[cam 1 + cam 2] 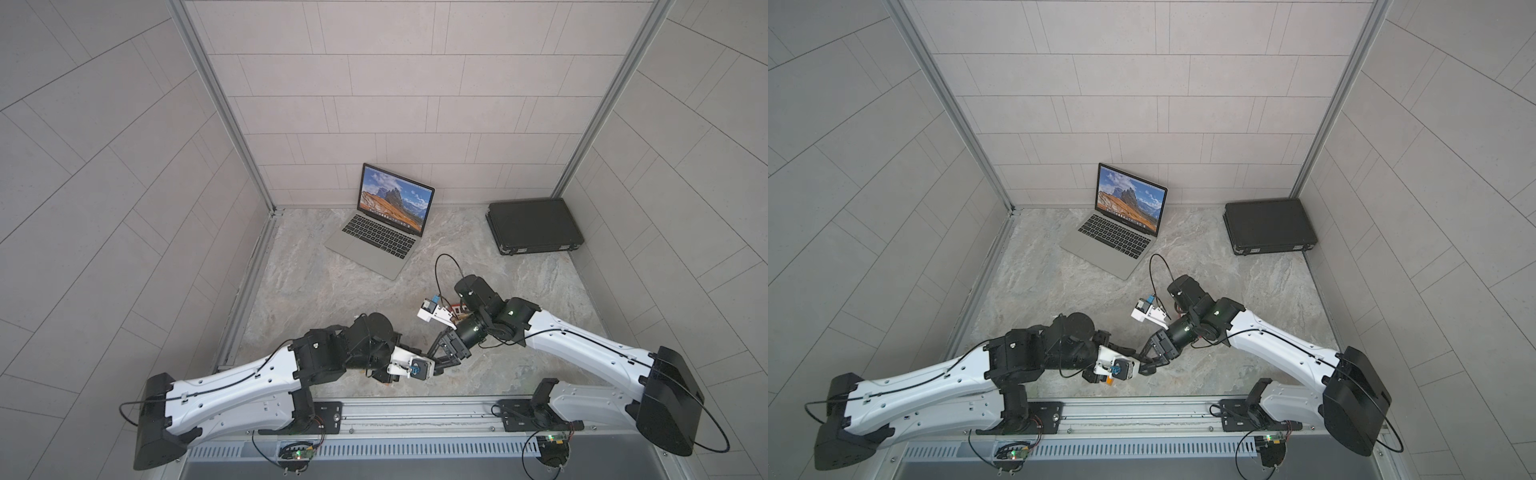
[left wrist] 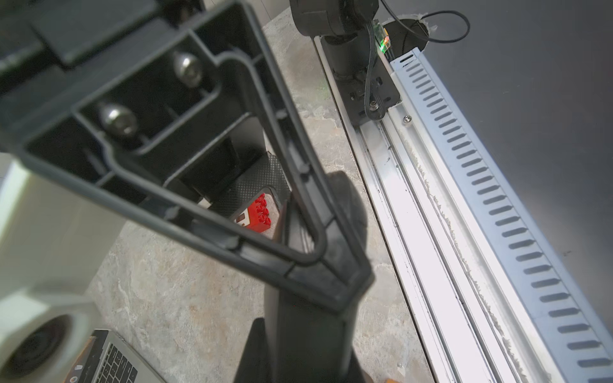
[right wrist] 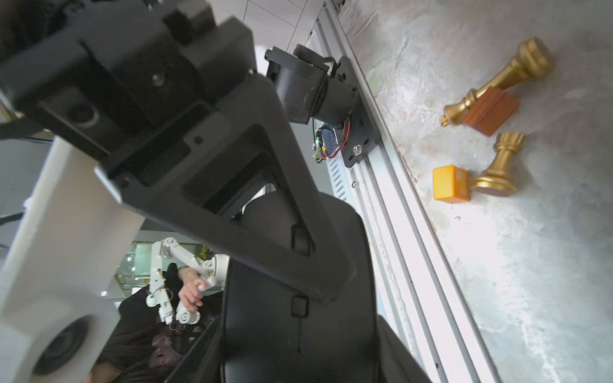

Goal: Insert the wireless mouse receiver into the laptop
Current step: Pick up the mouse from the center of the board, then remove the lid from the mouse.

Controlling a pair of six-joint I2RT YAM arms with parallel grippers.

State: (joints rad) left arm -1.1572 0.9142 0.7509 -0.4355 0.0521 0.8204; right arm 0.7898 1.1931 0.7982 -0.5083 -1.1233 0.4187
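Note:
The laptop [image 1: 376, 241] [image 1: 1113, 239] stands open at the back of the table, its screen lit; a corner of it shows in the left wrist view [image 2: 109, 361]. Both arms meet near the table's front. My right gripper [image 1: 438, 351] [image 3: 300, 252] is shut across the width of a black rounded mouse [image 3: 298, 331]. My left gripper [image 1: 451, 363] [image 2: 315, 298] reaches in from the left, its fingers [image 3: 232, 199] pinching the same black mouse [image 2: 315, 331] across its thin side. The wireless mouse receiver is hidden from every view.
A flat black case [image 1: 534, 226] lies at the back right. Two gold chess pieces [image 3: 497, 86] [image 3: 501, 165], an orange block [image 3: 451, 183] and a brown block [image 3: 491, 112] lie by the front rail [image 1: 415, 411]. A red toy brick [image 2: 260, 212] sits under the right arm.

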